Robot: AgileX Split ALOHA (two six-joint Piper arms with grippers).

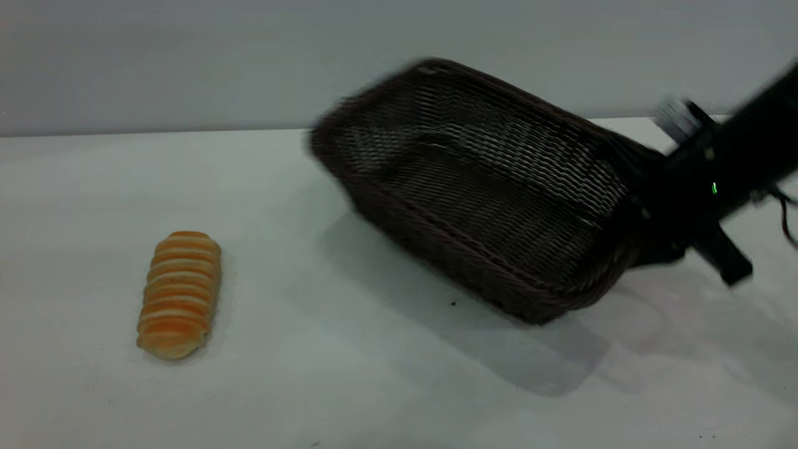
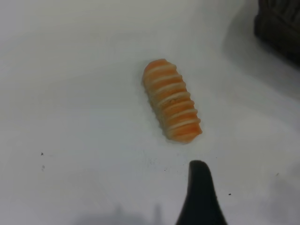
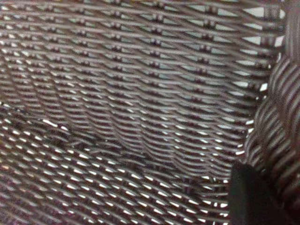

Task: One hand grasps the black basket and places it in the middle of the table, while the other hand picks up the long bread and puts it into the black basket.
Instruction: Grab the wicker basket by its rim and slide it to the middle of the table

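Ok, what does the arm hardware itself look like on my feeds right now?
The right arm is matte black and blocky, with a small green light, a pale grey fitting and a thin dark cable. Of the left claw only one black rounded fingertip shows.

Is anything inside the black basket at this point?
No. The black basket, tilted and gripped at one end by the right gripper, shows only bare weave. The long bread lies on the table. The gripped end is hidden.
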